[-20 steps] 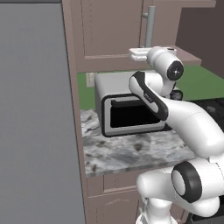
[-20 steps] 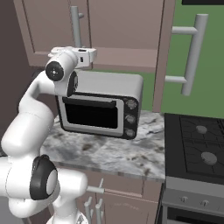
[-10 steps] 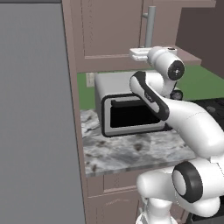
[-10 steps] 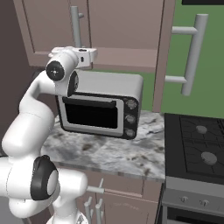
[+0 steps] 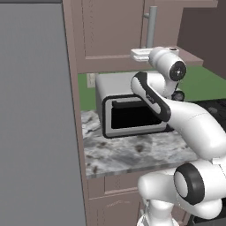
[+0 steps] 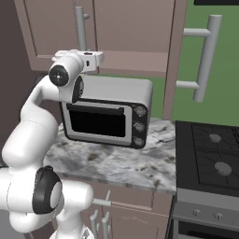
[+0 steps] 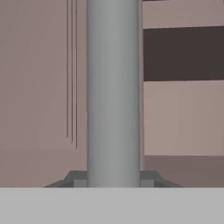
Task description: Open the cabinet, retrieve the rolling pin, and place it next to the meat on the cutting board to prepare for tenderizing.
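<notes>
Gripping the grey bar handle [image 7: 113, 87] of the cabinet [image 5: 110, 31], my pincer [image 7: 113, 179] is clamped on it, one dark fingertip [image 7: 76, 178] pressed against each side of the bar. My hand sits at the bottom end of the handle, above the toaster oven [image 6: 109, 114] on the marbled counter [image 6: 121, 163]. From the right base view, the cabinet's right door [image 6: 179, 56] stands swung out toward me, edge-on, its own handle [image 6: 205, 58] jutting right. A stove [image 6: 210, 158] lies to the right of the counter. I can read no writing or label on any surface, including the oven's knobs.
</notes>
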Controlling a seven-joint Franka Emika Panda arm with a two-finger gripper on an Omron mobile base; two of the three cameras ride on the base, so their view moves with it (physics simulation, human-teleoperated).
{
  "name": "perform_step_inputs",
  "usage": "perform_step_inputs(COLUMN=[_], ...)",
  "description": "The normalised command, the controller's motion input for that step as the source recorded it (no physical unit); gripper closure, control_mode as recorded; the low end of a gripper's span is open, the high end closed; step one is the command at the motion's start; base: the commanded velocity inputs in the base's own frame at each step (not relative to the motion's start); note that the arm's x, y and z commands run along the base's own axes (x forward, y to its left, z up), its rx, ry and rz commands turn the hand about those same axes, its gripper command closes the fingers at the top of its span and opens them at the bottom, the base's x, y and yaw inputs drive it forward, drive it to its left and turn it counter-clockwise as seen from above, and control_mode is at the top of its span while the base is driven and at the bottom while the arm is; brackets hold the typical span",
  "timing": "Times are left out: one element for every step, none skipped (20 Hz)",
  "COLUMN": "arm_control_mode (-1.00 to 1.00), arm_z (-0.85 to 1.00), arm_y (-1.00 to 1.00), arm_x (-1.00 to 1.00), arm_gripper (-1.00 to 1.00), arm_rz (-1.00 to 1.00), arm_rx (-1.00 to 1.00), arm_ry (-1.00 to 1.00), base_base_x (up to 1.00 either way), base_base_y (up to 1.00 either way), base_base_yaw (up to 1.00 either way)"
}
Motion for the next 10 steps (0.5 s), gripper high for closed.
perform_step_inputs(arm_control_mode=[-1.0, -1.0, -1.0, -1.0, -1.0, -1.0, -1.0, -1.0, -1.0, -1.0], arm_z=[0.0, 0.0, 0.0, 0.0, 0.0, 0.0, 0.0, 0.0, 0.0, 0.0], arm_y=[0.0, 0.0, 0.12, 0.12, 0.32, 0.31, 0.33, 0.36, 0.48, 0.61], arm_x=[0.0, 0.0, -0.13, -0.18, -0.24, -0.28, -0.34, -0.38, -0.38, -0.4], arm_gripper=[1.0, 1.0, 1.0, 1.0, 1.0, 1.0, 1.0, 1.0, 1.0, 1.0], arm_rz=[0.0, 0.0, 0.0, 0.0, 0.0, 0.0, 0.0, 0.0, 0.0, -0.02], arm_rx=[0.0, 0.0, 0.0, 0.0, 0.0, 0.0, 0.0, 0.0, 0.0, -0.03], arm_ry=[0.0, 0.0, 0.0, 0.0, 0.0, 0.0, 0.0, 0.0, 0.0, 0.0], base_base_x=[0.0, 0.0, 0.0, 0.0, 0.0, 0.0, 0.0, 0.0, 0.0, 0.0], base_base_y=[0.0, 0.0, 0.0, 0.0, 0.0, 0.0, 0.0, 0.0, 0.0, 0.0], base_base_yaw=[0.0, 0.0, 0.0, 0.0, 0.0, 0.0, 0.0, 0.0, 0.0, 0.0])
